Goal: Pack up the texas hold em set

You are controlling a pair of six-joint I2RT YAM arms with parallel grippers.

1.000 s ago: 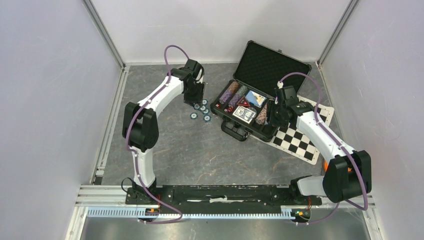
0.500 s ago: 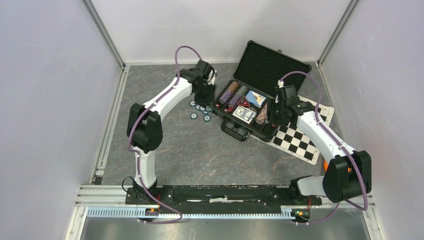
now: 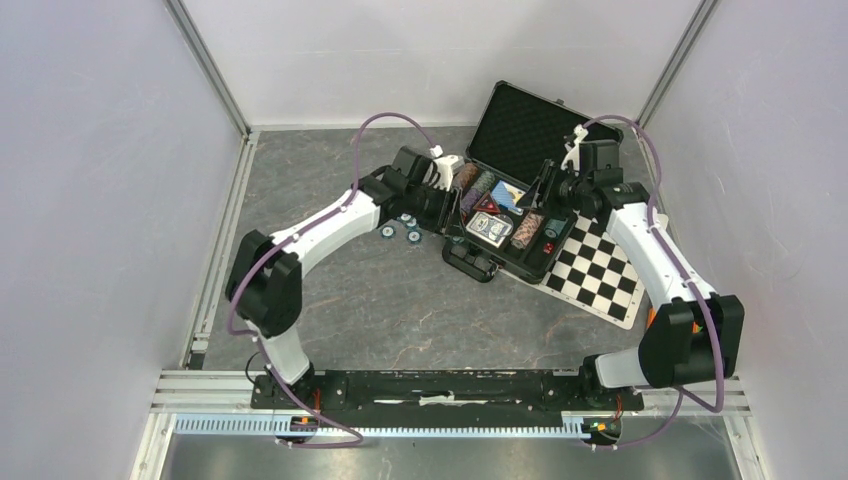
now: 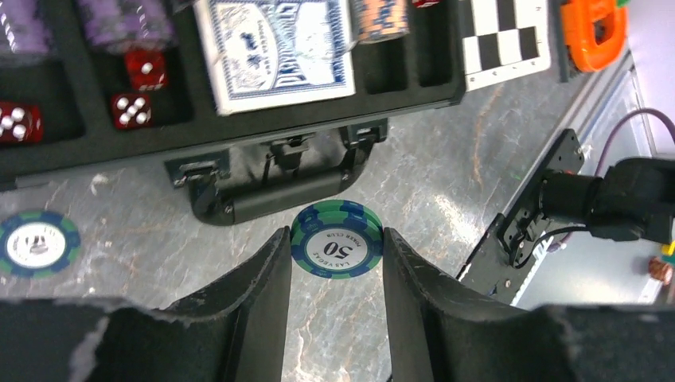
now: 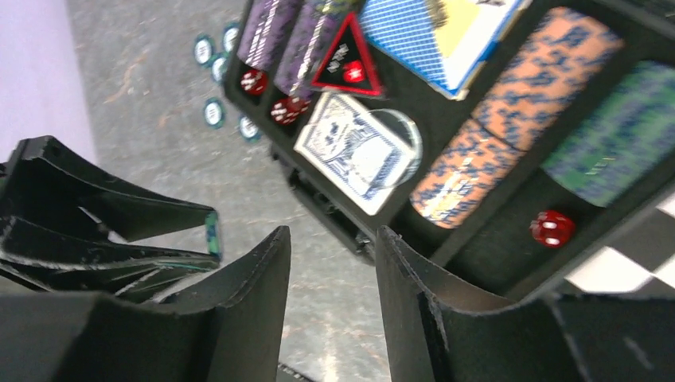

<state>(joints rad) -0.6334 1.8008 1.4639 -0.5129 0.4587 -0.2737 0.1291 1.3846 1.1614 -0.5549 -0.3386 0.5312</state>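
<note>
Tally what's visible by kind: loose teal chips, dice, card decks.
Teal chips loose on the table: 5
Teal chip between the jaws of the left gripper: 1
Red dice in the case: 4
Card decks in the case: 2
Total: 12

The green and blue chip [image 4: 337, 239] just in front of the case handle [image 4: 275, 179] has a big 50 in its white middle. Small words go round the number: LAS VEGAS and POKER CLUB. Another chip [image 4: 36, 243], off to the side of the handle, has a mark too blurry to read. Behind the handle, the blue card deck [image 4: 275, 44] has curly writing, also too blurry. The red dice [image 4: 131, 110] beside the deck show white dots.
</note>
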